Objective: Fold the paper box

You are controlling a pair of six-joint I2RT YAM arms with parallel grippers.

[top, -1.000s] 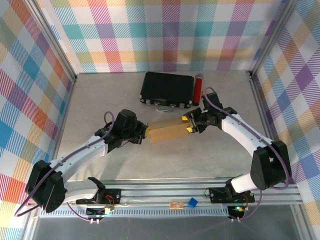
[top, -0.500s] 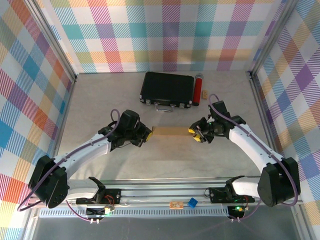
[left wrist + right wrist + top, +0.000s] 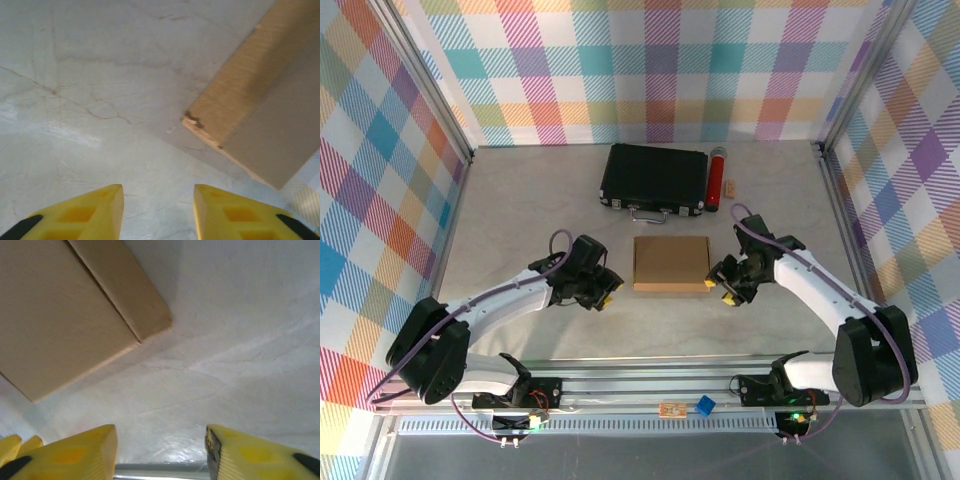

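- the paper box (image 3: pixel 670 263) is lying flat on the desk (image 3: pixel 520 220), closed into a low brown rectangle, near the middle of the work area and between the two arms.
- the left end effector (image 3: pixel 603 294) is sitting low over the desk just left of the box, near its front left corner, and is not touching it.
- in the left wrist view, its yellow fingers (image 3: pixel 90 212) are standing partly apart with bare desk showing between them, so it is gripping nothing. one corner of the box is showing ahead and to the right, clear of the fingertips.
- the right end effector (image 3: pixel 726 290) is sitting just right of the box, near its front right corner, and is apart from it.
- in the right wrist view, its fingers are also standing partly apart over bare desk and are holding nothing. the box is showing at the upper left, clear of the fingertips.
- a black case (image 3: pixel 653 180) is lying behind the box, toward the back wall, with its handle facing the box.
- a red cylinder (image 3: pixel 717 178) is lying just beside the right end of the case, and a small wooden block (image 3: pixel 730 188) is lying just right of the cylinder.
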